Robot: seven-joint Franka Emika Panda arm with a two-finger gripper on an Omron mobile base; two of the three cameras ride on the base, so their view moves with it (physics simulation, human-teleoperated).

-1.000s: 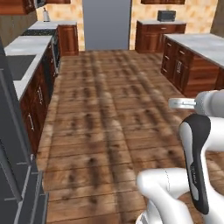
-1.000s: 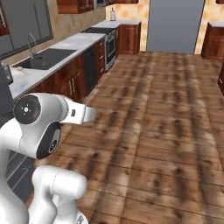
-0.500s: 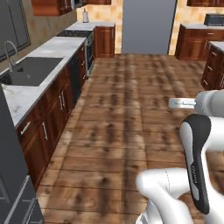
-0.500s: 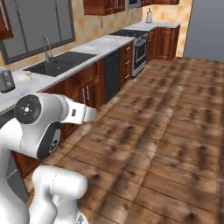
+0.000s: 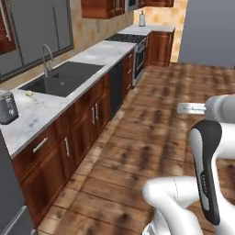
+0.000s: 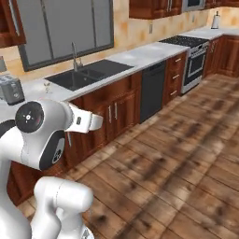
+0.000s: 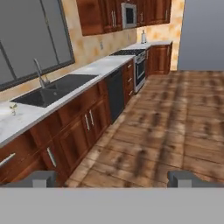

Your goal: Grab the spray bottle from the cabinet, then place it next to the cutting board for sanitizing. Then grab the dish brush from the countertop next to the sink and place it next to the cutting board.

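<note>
The white marble countertop [image 5: 98, 53] runs along the left wall, with the dark sink [image 5: 64, 78] and its slim tap [image 5: 46, 56] set in it. A small pale-yellow dish brush [image 5: 30, 95] lies on the slab between the sink and a toaster [image 5: 7, 106]. It also shows as the brush [image 6: 46, 85] and the brush [image 7: 13, 107]. My gripper [image 7: 113, 179] is open and holds nothing, out over the wooden floor and well short of the counter. The spray bottle and the cutting board are out of view. A reddish-brown wall cupboard [image 6: 9, 23] hangs beside the window.
A black dishwasher [image 5: 117, 87] and a stove [image 5: 137, 53] sit further along the counter. A white paper towel roll [image 5: 142, 18] stands in the far corner, and a tall grey fridge [image 5: 206, 32] at the back. My white arm [image 5: 209, 151] fills the lower right.
The whole picture has swung from the open floor onto the sink counter, so the camera has moved with the base. The arm keeps the same pose.
</note>
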